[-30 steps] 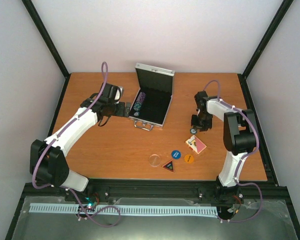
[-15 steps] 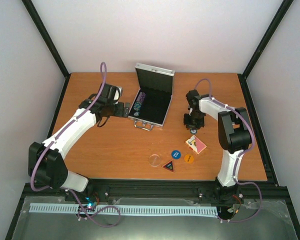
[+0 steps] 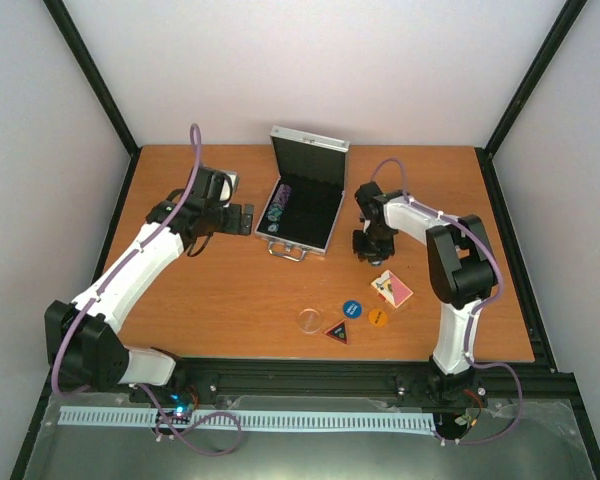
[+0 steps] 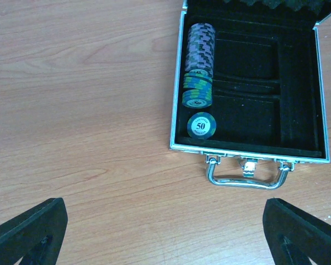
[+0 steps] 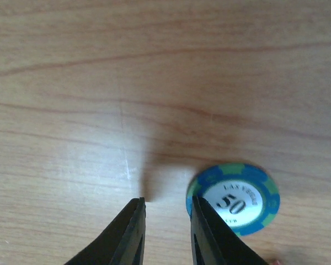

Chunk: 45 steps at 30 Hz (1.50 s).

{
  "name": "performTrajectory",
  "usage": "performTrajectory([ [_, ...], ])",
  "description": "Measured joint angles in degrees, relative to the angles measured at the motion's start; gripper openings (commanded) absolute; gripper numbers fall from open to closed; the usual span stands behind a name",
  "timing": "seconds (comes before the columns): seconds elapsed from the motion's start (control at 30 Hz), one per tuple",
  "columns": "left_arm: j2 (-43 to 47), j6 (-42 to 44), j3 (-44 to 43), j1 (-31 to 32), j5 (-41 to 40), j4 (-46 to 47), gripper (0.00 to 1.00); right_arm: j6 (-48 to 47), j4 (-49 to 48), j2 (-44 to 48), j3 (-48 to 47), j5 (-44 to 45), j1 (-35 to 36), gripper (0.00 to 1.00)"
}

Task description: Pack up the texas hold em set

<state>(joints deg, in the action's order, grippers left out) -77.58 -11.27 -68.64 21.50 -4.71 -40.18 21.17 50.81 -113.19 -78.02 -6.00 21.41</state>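
Nearest your arm bases, the clear round disc button (image 3: 309, 319), the black triangular button (image 3: 337, 331), the blue round button (image 3: 353, 308) and the orange round button (image 3: 377, 317) lay loose on the wooden table (image 3: 230, 290). The red-backed card deck (image 3: 392, 289) lay just beyond them. None of these had shifted in the last second.

What changed was your right arm. It had swung in from the right side towards the small silver aluminium case (image 3: 305, 205), so the right pincer (image 5: 166, 201) hung low, near the case's right edge. That pincer was almost clenched, with a thin slit showing bare wood and nothing gripped. A blue-and-green poker chip marked 50 (image 5: 233, 199) lay flat just outside one finger; you could not tell whether they touched. Judging by that, you were bringing this chip towards the case.

Your left arm had drawn back slightly, its left pincer (image 4: 164, 202) fully released and facing the case's handle. Farther on, the case stood open, with a row of striped poker chips (image 4: 198, 66) in its left slot. Most of the packing was still to do.
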Motion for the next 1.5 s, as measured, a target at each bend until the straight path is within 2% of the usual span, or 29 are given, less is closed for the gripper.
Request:
performTrajectory([
  [0.13,0.07,0.0,0.11,-0.02,0.35,0.07,1.0,0.57,-0.17,2.1,2.32,0.85,0.09,0.26],
  [0.17,0.07,0.0,0.17,-0.02,0.5,0.09,1.0,0.72,-0.02,2.62,2.56,1.11,0.09,0.31],
  [0.27,0.07,-0.02,0.57,-0.02,0.98,0.26,1.0,1.18,-0.04,3.69,2.78,2.05,0.11,0.64],
  [0.3,0.07,-0.02,0.68,-0.02,1.14,0.26,1.0,1.29,-0.07,3.8,2.8,2.45,0.11,0.7],
  [0.53,0.44,-0.04,1.68,-0.02,1.6,0.26,1.0,2.08,0.44,3.3,2.64,4.48,0.11,0.86],
  [0.8,2.49,-0.07,2.86,-0.02,1.55,0.24,1.0,1.86,1.09,0.61,2.19,5.35,-0.13,0.77],
  [1.03,2.97,-0.09,4.2,-0.02,1.38,0.22,1.0,2.14,-0.02,0.79,2.8,6.27,-0.26,0.59],
  [1.5,2.99,-0.09,4.96,-0.02,0.87,0.07,1.0,1.97,-4.46,3.13,6.6,8.04,-0.26,0.37],
])
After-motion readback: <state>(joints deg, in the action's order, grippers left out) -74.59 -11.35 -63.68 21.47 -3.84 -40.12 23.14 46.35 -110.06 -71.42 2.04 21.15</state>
